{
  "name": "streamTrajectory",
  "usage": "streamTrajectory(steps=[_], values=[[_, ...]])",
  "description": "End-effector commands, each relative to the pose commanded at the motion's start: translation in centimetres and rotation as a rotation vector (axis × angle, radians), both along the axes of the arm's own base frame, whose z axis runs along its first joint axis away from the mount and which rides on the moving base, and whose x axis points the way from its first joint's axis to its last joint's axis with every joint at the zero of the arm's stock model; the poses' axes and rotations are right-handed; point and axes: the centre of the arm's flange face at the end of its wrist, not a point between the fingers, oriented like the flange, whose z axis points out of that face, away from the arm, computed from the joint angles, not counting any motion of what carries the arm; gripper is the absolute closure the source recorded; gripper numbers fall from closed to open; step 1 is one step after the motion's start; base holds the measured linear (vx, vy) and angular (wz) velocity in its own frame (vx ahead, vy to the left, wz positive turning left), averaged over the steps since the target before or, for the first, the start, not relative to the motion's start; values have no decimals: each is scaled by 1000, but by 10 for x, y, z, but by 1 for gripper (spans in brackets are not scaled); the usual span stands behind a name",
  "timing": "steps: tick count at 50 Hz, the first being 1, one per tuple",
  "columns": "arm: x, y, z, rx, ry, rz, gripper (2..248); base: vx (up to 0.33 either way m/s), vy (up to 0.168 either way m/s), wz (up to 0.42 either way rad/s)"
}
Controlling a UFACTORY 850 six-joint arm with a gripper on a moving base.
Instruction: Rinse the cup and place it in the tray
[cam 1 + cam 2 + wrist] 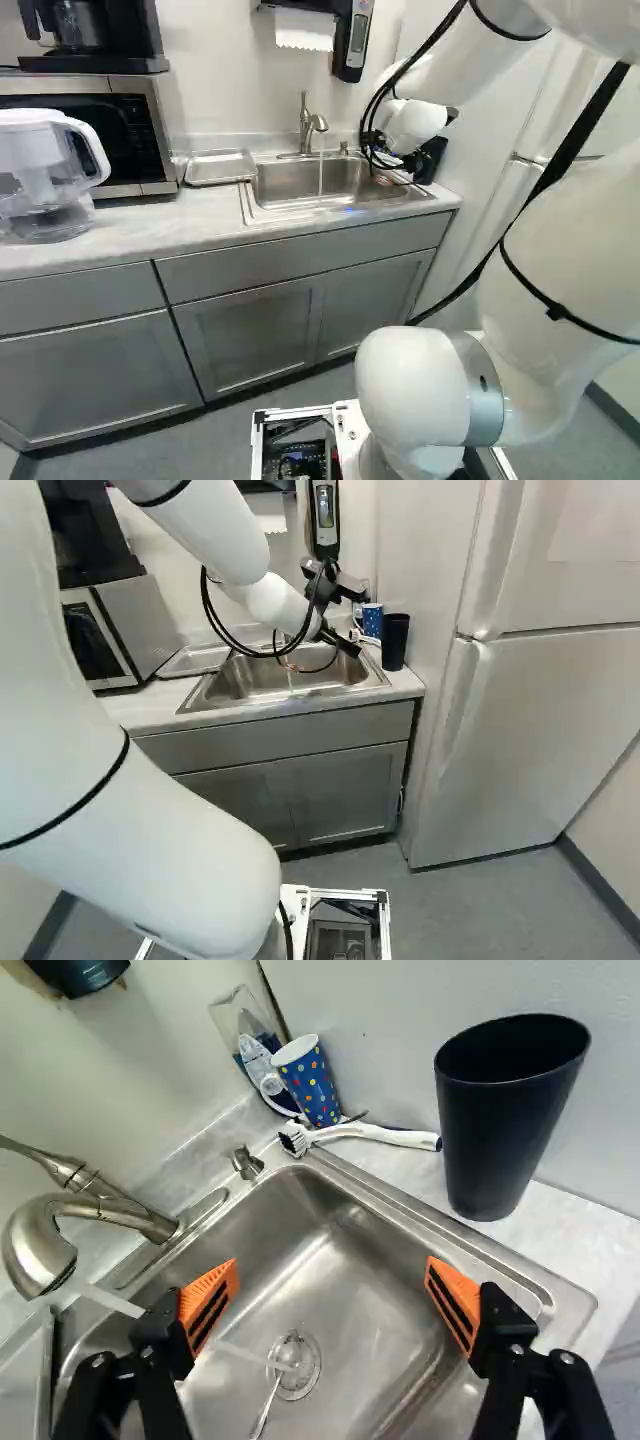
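Closest in the wrist view, the orange pads [208, 1288] of the pincer [342, 640] stand wide apart, nothing held between them. Past one finger, a dark cup [512, 1110] stands upright on the counter [575, 1250]; farther ahead of the pincer, a spotted cup [308, 1082] leans behind a white brush [375, 1134]. The right base view shows both cups too. On the opposite side of the pincer, the faucet [100, 1208] sends water into the sink [350, 1260] beneath. Only the base views show the tray [220, 168], beyond the faucet from the pincer, and only the left one the white pitcher [45, 170].
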Motion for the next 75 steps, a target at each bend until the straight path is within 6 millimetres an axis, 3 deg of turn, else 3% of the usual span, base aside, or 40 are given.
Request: streamTrajectory(steps=[28, 59, 75], values=[[1, -12, 1, 16, -14, -47, 3, 0, 0, 0], [1, -49, 1, 40, -19, -144, 3, 0, 0, 0], [4, -53, 1, 4, -3, -131, 3, 0, 0, 0]])
